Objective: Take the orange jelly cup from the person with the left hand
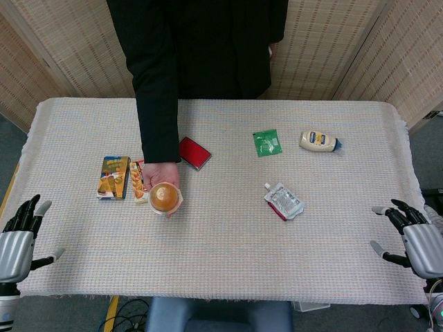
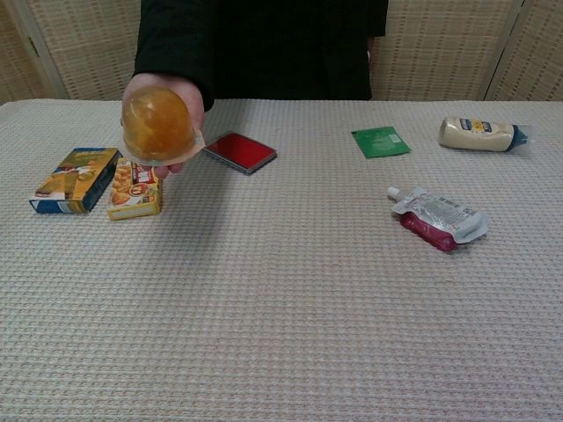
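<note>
**Person holds out orange jelly cup, both robot hands idle at near edge**

Near edge of the table, head view only: left hand (image 1: 19,235) sits at the near-left corner, fingers spread apart, holding nothing. Right hand (image 1: 410,235) at the near-right corner, same — fingers splayed, nothing in them. Neither shows in the chest view.

Woven cloth (image 1: 228,242) covers the table.

Mid-table, left side: the orange jelly cup (image 2: 157,124) is held in the person's hand (image 2: 167,101), lifted above the cloth and tipped toward the robot — well apart from the left hand. In the head view the cup (image 1: 165,197) sits on top of the person's fingers.

Just behind and left of the cup, lying flat: a yellow snack box (image 2: 135,189) and, touching its left side, a blue-and-yellow box (image 2: 76,179). A red flat packet (image 2: 240,150) lies just right of the person's sleeve.

Right side: a spouted pouch with red contents (image 2: 437,219) lies mid-table. Further back, a green sachet (image 2: 380,141) and a mayonnaise-type squeeze bottle (image 2: 480,134) on its side, cap pointing right.

Far edge: person in dark clothing (image 1: 201,48), wicker screens behind.
</note>
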### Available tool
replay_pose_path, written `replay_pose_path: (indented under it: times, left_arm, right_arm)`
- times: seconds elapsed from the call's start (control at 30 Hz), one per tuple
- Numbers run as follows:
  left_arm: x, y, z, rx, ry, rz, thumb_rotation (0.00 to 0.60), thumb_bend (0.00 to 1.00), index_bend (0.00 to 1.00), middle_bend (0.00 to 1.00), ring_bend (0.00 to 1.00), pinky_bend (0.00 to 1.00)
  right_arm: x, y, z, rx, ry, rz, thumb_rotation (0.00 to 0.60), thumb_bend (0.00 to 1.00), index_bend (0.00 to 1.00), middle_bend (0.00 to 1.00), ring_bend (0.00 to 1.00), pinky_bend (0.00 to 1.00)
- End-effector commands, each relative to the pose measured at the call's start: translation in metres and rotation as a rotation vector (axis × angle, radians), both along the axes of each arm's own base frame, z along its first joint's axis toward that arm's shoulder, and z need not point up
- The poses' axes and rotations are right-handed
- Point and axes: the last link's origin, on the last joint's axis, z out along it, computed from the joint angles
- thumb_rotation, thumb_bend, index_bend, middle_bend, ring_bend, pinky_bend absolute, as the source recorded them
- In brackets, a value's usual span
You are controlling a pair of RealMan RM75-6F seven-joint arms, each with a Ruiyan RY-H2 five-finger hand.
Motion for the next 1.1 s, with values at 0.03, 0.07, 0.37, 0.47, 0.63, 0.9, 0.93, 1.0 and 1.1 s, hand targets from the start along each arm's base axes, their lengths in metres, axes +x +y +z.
replay_pose_path:
  times: [0.03, 0.07, 0.37, 0.47, 0.63, 0.9, 0.93, 1.0, 1.1]
  left_arm:
    - [0.0, 0.0, 0.0, -0.002, 0.001, 0.0, 0.6, 0.12, 0.13, 0.02, 0.07, 0.26]
    - [-0.001, 0.001, 0.0, -0.006, 0.0, 0.0, 0.6, 0.12, 0.13, 0.02, 0.07, 0.26]
    - [0.01, 0.015, 0.001, -0.029, -0.012, -0.079, 0.6, 0.12, 0.13, 0.02, 0.07, 0.26]
    - [0.021, 0.026, 0.002, -0.04, -0.025, -0.153, 0.6, 0.12, 0.14, 0.02, 0.07, 0.26]
    - [0.052, 0.049, 0.001, -0.137, -0.091, -0.323, 0.6, 0.12, 0.15, 0.02, 0.08, 0.26]
    - [0.105, 0.085, -0.013, -0.291, -0.045, -0.508, 0.6, 0.12, 0.15, 0.02, 0.08, 0.26]
    - [0.11, 0.09, -0.016, -0.31, -0.043, -0.52, 0.6, 0.12, 0.15, 0.02, 0.08, 0.26]
    - [0.122, 0.1, -0.022, -0.35, -0.029, -0.535, 0.6, 0.12, 0.15, 0.02, 0.08, 0.26]
    - [0.14, 0.111, -0.033, -0.403, -0.004, -0.553, 0.6, 0.12, 0.15, 0.02, 0.08, 0.26]
  right_arm:
    - [0.001, -0.001, 0.0, -0.001, 0.0, 0.003, 0.6, 0.25, 0.23, 0.32, 0.17, 0.2]
    - [0.002, -0.001, 0.001, -0.003, 0.0, 0.004, 0.6, 0.25, 0.23, 0.32, 0.17, 0.2]
    - [0.004, -0.001, 0.01, -0.061, -0.001, 0.013, 0.6, 0.25, 0.23, 0.32, 0.17, 0.2]
    - [0.005, 0.0, 0.013, -0.08, 0.001, 0.02, 0.6, 0.25, 0.23, 0.32, 0.17, 0.2]
    - [0.009, -0.002, 0.018, -0.099, 0.003, 0.029, 0.6, 0.25, 0.22, 0.32, 0.17, 0.2]
    - [0.012, -0.003, 0.017, -0.089, 0.009, 0.031, 0.6, 0.25, 0.18, 0.32, 0.17, 0.2]
    - [0.012, -0.003, 0.017, -0.088, 0.008, 0.03, 0.6, 0.25, 0.18, 0.32, 0.17, 0.2]
    - [0.012, -0.002, 0.016, -0.084, 0.006, 0.029, 0.6, 0.25, 0.18, 0.32, 0.17, 0.2]
    - [0.011, -0.001, 0.015, -0.082, 0.006, 0.023, 0.6, 0.25, 0.18, 0.32, 0.17, 0.2]
